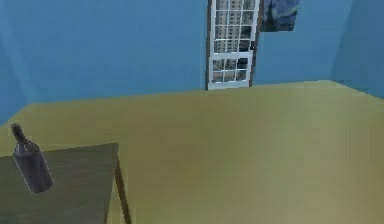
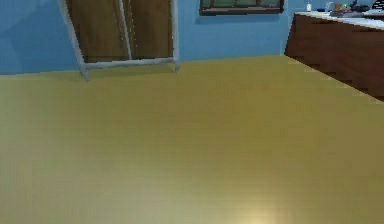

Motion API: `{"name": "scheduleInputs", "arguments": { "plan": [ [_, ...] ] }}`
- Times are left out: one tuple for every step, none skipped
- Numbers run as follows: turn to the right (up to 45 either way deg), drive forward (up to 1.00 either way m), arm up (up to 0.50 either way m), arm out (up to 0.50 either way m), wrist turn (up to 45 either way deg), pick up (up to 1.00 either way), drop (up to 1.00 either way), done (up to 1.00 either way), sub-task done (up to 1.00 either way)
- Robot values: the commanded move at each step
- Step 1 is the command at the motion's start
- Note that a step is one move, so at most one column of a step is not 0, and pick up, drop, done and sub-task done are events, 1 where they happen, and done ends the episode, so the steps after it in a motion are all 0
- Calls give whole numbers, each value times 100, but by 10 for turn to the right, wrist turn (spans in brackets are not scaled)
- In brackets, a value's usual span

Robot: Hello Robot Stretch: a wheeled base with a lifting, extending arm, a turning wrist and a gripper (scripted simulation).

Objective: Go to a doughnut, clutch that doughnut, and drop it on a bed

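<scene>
1. Across both views, I cannot tell where the doughnut lies.
2. Forward view, lower left: a dark bottle (image 1: 30,160) on a brown wooden table (image 1: 88,180); bare yellow floor (image 1: 230,140) runs to a white paned door (image 1: 232,45).
3. Arm side view: brown double doors (image 2: 122,28), a dark boxy cabinet (image 2: 340,50), smooth blue walls.
4. My gripper's state: cannot tell.

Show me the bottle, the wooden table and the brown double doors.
bottle (image 1: 33,168): forward view, on its dark body.
wooden table (image 1: 82,186): forward view, on its bare top.
brown double doors (image 2: 98,28): arm side view, on the left leaf.
</scene>
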Motion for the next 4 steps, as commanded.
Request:
{"name": "scheduleInputs", "arguments": {
  "plan": [
    [0, 25, 0, 0, 0, 0, 0, 0, 0],
    [-120, 0, 0, 0, 0, 0, 0, 0, 0],
    [0, 100, 0, 0, 0, 0, 0, 0, 0],
    [-420, 0, 0, 0, 0, 0, 0, 0, 0]
  ]
}}
